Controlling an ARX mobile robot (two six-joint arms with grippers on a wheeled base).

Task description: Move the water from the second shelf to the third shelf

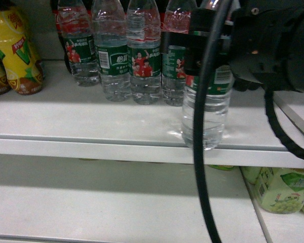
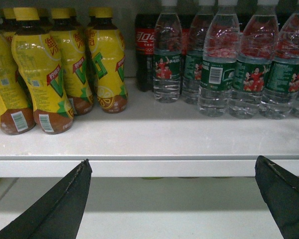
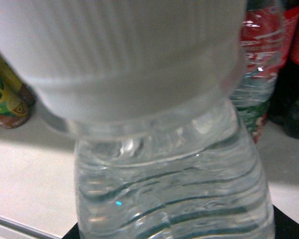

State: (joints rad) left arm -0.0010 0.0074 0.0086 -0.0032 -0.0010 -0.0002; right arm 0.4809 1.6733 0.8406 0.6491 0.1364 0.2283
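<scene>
Figure: one water bottle drawn to the shelf edge. At far left, yellow-labelled drink bottles [image 2: 42,74] stand on the upper shelf [image 1: 91,126]; the left tool [image 2: 172,199] hangs in front of that shelf's lip with its two dark fingers [image 2: 55,209] spread wide and nothing between them. To their right, a dark cola bottle [image 2: 144,55] stands behind a row of green-labelled water bottles [image 1: 126,55], all upright and well back from the edge. Right of the row, the selected water bottle [image 1: 205,106] stands apart, upright at the very front edge of the shelf. The right tool [image 1: 213,50] is at its label and shoulder, though a black cable [image 1: 200,167] and the arm's housing hide the fingertips; the right wrist view, filled by the white cap [image 3: 124,55] and ribbed neck, suggests a grasp, but closure cannot be confirmed. Judged progress: the bottle appears separated from its row and pulled forward, yet it has not reached another shelf. Lifting clear, transfer and release remain. The lower shelf [image 1: 91,202] shows pale green packs [image 1: 283,190] at right.
</scene>
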